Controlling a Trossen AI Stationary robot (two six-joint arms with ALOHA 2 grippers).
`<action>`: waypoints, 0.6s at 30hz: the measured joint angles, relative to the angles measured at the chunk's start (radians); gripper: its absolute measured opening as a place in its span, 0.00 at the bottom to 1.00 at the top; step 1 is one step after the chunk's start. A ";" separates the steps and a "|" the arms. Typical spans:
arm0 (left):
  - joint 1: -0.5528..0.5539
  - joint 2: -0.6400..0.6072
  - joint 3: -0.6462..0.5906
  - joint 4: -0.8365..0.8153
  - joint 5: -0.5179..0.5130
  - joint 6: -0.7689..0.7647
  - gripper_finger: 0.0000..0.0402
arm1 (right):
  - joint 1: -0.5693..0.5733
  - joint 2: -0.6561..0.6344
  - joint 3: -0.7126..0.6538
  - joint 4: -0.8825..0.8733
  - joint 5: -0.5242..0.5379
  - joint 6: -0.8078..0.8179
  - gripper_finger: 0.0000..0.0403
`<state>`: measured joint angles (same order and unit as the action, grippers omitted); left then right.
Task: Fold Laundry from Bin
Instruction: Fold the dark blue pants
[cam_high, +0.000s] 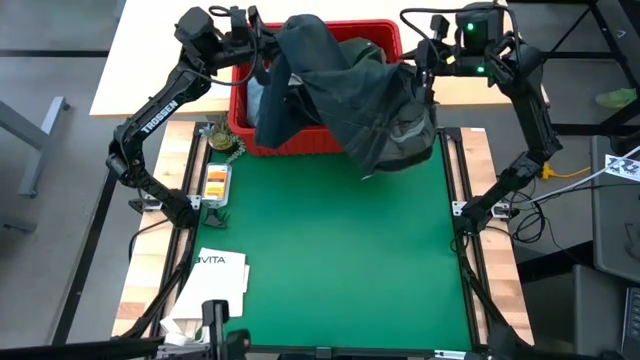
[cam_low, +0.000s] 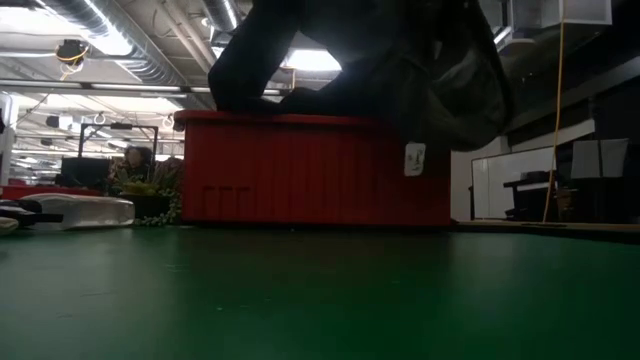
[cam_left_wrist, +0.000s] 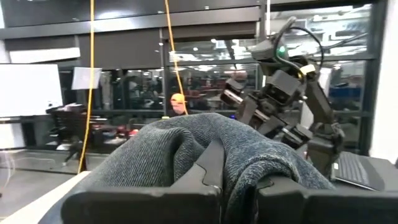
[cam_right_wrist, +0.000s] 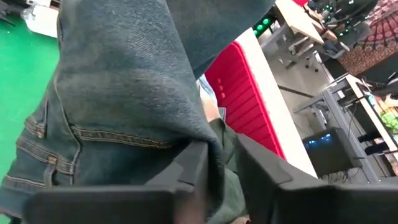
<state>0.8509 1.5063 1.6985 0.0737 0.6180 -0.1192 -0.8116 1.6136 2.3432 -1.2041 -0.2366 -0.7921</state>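
I've got the dark grey-blue denim trousers up over the red ribbed plastic bin, both arms gripping so they lift clear and spread towards the green mat. Left end effector is clamped together on a fold at the bin's back-left. Right end effector at the back-right has cloth between its fingers; they look slightly parted, can't tell if the grip holds. One trouser leg drapes over the bin's front-right corner above the mat. Bin holds more laundry; light blue fabric shows beneath.
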 joint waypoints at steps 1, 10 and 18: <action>0.000 0.000 0.000 -0.001 -0.006 0.000 0.01 | 0.000 0.001 0.000 0.000 0.001 0.000 0.25; 0.000 0.000 0.000 -0.030 -0.086 0.023 0.01 | 0.000 0.005 0.000 -0.001 0.200 -0.025 0.44; 0.000 0.001 0.000 -0.048 -0.251 0.079 0.01 | -0.001 -0.008 0.000 0.025 0.443 -0.103 0.45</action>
<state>0.8505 1.5074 1.6983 0.0255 0.3666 -0.0398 -0.8124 1.6054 2.3428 -1.1794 0.2061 -0.8950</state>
